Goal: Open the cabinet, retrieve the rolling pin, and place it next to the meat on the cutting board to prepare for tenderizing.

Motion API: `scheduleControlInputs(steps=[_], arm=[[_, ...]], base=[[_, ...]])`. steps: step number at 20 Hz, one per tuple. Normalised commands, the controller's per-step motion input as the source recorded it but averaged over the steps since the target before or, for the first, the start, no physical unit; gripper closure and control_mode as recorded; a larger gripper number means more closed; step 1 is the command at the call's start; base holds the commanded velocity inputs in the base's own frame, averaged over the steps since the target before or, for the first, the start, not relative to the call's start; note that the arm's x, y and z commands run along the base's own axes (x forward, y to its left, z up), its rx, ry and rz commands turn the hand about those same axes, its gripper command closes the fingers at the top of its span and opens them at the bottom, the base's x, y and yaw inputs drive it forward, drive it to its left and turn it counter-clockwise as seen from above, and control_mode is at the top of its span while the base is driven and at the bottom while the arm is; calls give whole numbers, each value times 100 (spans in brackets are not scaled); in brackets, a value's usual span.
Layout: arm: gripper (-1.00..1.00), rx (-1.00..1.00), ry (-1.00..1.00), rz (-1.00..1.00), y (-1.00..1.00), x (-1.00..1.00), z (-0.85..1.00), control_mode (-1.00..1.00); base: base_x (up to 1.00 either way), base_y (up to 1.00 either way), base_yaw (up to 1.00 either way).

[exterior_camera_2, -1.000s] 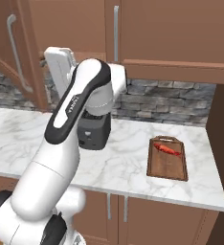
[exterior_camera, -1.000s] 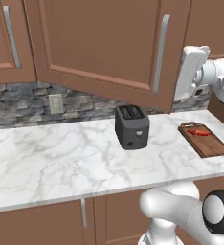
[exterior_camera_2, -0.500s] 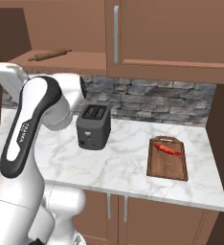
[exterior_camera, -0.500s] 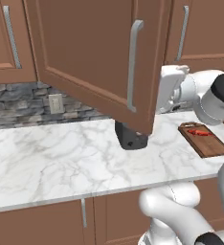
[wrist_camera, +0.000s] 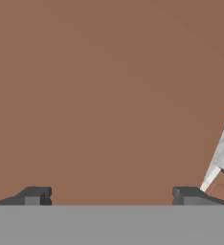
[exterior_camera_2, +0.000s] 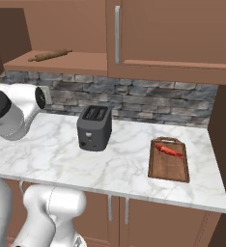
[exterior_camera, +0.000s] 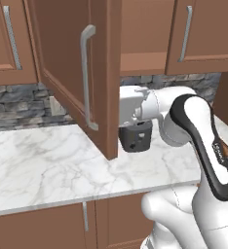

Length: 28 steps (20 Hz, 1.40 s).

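- Up on the wall: cabinet (exterior_camera: 67, 73) door swung wide, edge-on toward the left base camera, long silver handle (exterior_camera: 86, 78) facing out. Opening step looks still under way.
- On the bared shelf (exterior_camera_2: 57, 61): rolling pin (exterior_camera_2: 50, 54) lying flat, slightly angled, untouched. Retrieval not yet begun.
- Behind the open door, low and just above the counter: gripper (wrist_camera: 111, 195), pressed close to the door's inner brown face, fingertips (wrist_camera: 35, 195) set wide apart with nothing between them. Released, holding nothing.
- Well below the shelf and off to one side of the pin, so a lift and a reach around the door appear necessary first.
- On the marble counter (exterior_camera_2: 124, 164): toaster (exterior_camera_2: 93, 127) near the middle, cutting board (exterior_camera_2: 169, 161) well to its right.
- On the board's far half: meat (exterior_camera_2: 169, 151), a small red strip, with bare wood beside it and toward the near edge, likely room enough for the pin.
- Left to do, by this reckoning: finish opening the door, reach up, grasp the pin, carry it across past the toaster, set it beside the meat.
- Roughly a third along.
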Motion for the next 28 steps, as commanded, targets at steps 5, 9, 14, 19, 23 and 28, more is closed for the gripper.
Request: scheduleControlInputs(steps=[5, 9, 14, 19, 23, 28], arm=[[-100, -4, -1, 0, 100, 14, -4, -100], [-100, -12, 0, 0, 100, 29, -1, -100], [-100, -6, -5, 1, 23, 2, -1, -100], [-100, 0, -17, -14, -56, -14, 1, -100], [-100, -2, -13, -21, -73, -5, 16, -100], [-100, -4, -1, -29, -73, 1, 33, -100]], base=[[0, 0, 0], [0, 0, 0], [0, 0, 0], [0, 0, 0], [0, 0, 0], [0, 0, 0]])
